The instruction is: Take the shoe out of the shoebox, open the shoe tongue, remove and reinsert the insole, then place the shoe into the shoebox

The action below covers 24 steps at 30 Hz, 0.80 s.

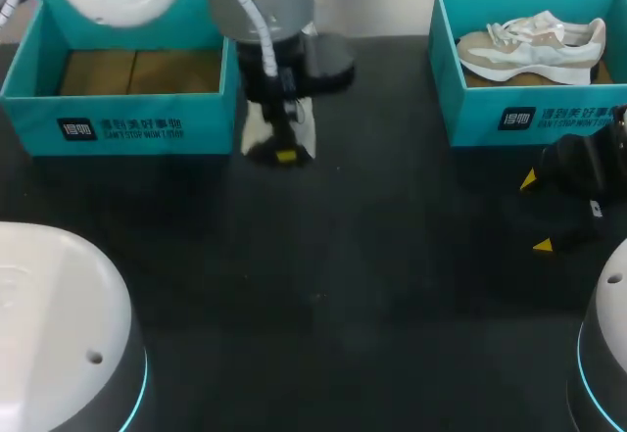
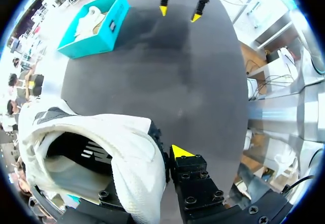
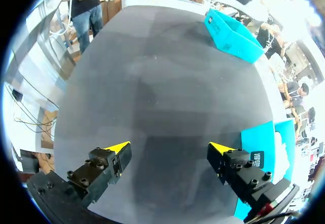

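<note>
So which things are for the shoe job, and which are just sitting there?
For the job:
white shoe, held in the left gripper
empty shoebox, probably where it goes back

Just sitting there:
second shoebox
beige-and-white sneaker inside it

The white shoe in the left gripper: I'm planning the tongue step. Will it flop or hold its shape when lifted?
The white shoe probably flops somewhat: its cloth upper hangs in soft folds at the left gripper. It seems light, as a pinch on one side wall apparently carries it. The sole is likely stiffer, but is hidden.
</note>
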{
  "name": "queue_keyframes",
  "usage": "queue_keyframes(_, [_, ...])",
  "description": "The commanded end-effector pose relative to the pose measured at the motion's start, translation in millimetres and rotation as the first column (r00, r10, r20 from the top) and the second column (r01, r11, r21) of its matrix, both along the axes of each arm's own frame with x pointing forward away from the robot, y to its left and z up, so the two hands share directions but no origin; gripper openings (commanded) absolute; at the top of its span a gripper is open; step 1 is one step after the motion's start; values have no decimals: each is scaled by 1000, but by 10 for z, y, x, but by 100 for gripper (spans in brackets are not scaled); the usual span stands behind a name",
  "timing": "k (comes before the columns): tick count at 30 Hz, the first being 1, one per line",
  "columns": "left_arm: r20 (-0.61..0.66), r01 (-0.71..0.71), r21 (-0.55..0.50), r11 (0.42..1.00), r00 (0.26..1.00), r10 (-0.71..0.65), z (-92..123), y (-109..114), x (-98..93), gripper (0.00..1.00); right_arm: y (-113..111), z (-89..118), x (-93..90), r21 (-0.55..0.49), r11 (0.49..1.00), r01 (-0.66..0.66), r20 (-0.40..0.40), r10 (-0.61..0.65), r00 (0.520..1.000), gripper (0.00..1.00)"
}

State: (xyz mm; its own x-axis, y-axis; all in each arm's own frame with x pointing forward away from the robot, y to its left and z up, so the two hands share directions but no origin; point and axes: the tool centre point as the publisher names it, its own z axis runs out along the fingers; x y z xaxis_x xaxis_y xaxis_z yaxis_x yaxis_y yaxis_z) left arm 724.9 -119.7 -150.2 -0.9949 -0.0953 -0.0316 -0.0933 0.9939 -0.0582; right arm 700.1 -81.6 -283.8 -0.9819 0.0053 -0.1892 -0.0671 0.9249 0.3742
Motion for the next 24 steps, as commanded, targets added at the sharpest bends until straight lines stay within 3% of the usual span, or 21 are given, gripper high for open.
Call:
queue_keyframes(1, [-11,-9,-16,1000,1000,9,253,483,269,0,10,-7,-5,-4,1000,2,1,-2,1000,100])
queue_keyframes(10, [-11,-48,39,998,999,48,280,1207,836,0,10,-7,-5,-4,1000,2,1,-2,1000,100])
queue_keyframes(13, [0,-42,67,997,999,42,322,1396,941,0,10,-7,-5,-4,1000,2,1,-2,1000,100])
queue_keyframes(17, [-12,14,50,999,1000,-14,354,1672,1227,0,10,-7,-5,-4,1000,2,1,-2,1000,100])
queue_keyframes(20, [-1,88,26,996,996,-88,425,1836,1423,0,10,-7,-5,-4,1000,2,1,-2,1000,100])
queue_keyframes(24, [-1,88,26,996,996,-88,425,1836,1423,0,10,-7,-5,-4,1000,2,1,-2,1000,100])
